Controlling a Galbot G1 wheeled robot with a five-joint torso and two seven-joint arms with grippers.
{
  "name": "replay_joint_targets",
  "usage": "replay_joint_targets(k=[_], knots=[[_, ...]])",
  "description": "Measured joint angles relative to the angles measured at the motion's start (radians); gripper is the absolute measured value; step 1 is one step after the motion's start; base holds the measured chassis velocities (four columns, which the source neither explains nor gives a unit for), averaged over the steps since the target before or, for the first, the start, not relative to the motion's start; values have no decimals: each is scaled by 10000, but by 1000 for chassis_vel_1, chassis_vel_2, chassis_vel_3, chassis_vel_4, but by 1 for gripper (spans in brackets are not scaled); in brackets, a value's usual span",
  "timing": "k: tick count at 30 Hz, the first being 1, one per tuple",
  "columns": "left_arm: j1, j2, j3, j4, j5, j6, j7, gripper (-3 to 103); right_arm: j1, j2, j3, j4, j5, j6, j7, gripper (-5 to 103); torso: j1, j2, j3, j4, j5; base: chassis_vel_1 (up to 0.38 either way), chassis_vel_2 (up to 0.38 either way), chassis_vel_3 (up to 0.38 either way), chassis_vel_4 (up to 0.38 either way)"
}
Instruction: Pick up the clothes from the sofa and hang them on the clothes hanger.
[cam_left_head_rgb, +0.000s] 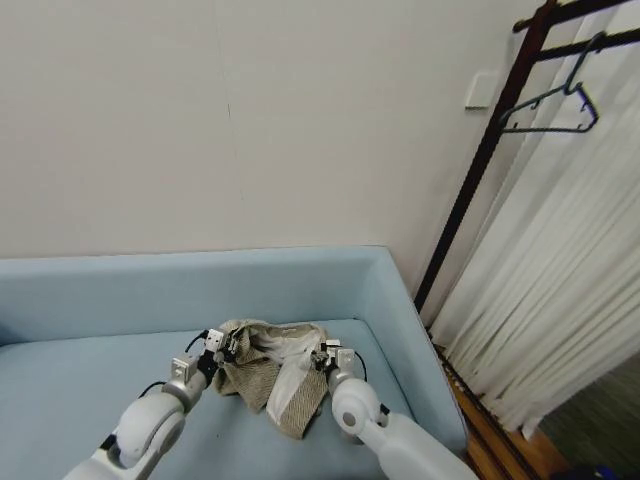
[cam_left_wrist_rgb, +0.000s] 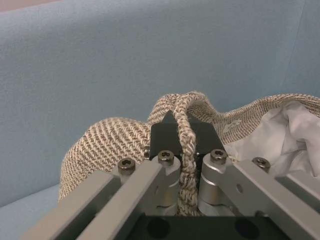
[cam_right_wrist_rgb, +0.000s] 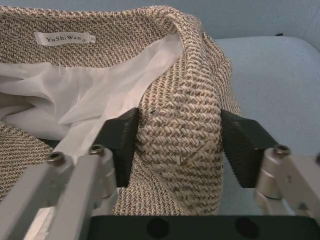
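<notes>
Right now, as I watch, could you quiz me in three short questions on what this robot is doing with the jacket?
1. True or false: the left gripper is shut on an edge of the tweed jacket.
2. Where does the bare hanger hang? A on the floor; B on the rack, from its bar; C from the robot's arm.
3. Fill in: the right gripper is at the jacket, which lies on a light ___ sofa.
Key: 1 true; 2 B; 3 blue.
</notes>
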Motion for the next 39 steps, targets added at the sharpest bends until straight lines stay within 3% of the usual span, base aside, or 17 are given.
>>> replay_joint_targets(k=[2, 3, 4, 8, 13, 20, 25, 26, 27, 33, 39], knots=[[-8, 0, 2, 20, -3, -6, 6, 3, -17, -12, 17, 17, -3, 17, -29, 48, 0, 0, 0, 0, 0, 0, 0, 0, 0], [-13, -1, 3, 30, -4, -12, 10, 3, -30, -25, 28, 27, -11, 25, -46, 37, 0, 0, 0, 1, 1, 0, 0, 0, 0], [-13, -1, 3, 30, -4, -12, 10, 3, -30, -25, 28, 27, -11, 25, -46, 37, 0, 0, 0, 1, 1, 0, 0, 0, 0], [-23, -44, 16, 37, -7, -49, 19, 3, -156, -148, 83, 64, -280, 80, -230, 16, 0, 0, 0, 0, 1, 0, 0, 0, 0], [-57, -64, 55, 46, -16, -173, 22, 3, -249, -253, 237, 119, -758, 194, -504, 4, 0, 0, 0, 0, 1, 0, 0, 0, 0], [-306, 36, 70, -77, -469, -587, -190, 3, 33, -593, 536, 441, -1618, 364, -1131, 3, 0, 0, 0, 0, 1, 0, 0, 0, 0], [-600, 317, -367, -306, -1348, -1048, -231, 3, 521, -1448, 1045, 1291, -1562, 844, -2318, 3, 1, -1, 1, 1, 1, 0, 0, 0, 0], [-666, 483, -659, -588, -1830, -1128, -241, 3, 706, -1898, 1259, 1625, -1452, 1062, -2690, 3, 0, -1, 1, 1, 1, 0, 0, 0, 0], [-666, 483, -659, -588, -1830, -1128, -241, 3, 706, -1898, 1259, 1625, -1452, 1062, -2690, 3, 0, -1, 1, 1, 1, 0, 0, 0, 0], [-952, 1184, -1507, -1867, -3154, -1318, -465, 3, 1809, -3602, 1912, 2817, -637, 1414, -3814, 3, 0, -1, 0, -1, 2, 0, 0, 0, 0], [-1055, 1815, -2725, -3136, -4187, -1161, -884, 3, 3214, -4493, 2326, 3600, 617, 1502, -4163, 3, 1, -1, 0, -1, 1, 0, 0, 0, 0]])
